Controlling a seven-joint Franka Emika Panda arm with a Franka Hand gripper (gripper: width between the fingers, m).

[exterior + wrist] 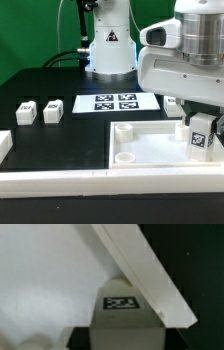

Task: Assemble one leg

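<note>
My gripper is shut on a leg, a small white block with a square tag, and holds it upright over the right-hand corner of the large white tray in the exterior view. In the wrist view the leg sits between my dark fingers, its tag facing the camera, against the tray's raised rim and above the tray's floor. I cannot tell whether the leg's lower end touches the tray. Two more legs lie on the table at the exterior view's left.
The marker board lies behind the tray, in front of the robot base. Another white part sits at the far left edge. A round socket shows in the tray's near left corner. A white rail runs along the front.
</note>
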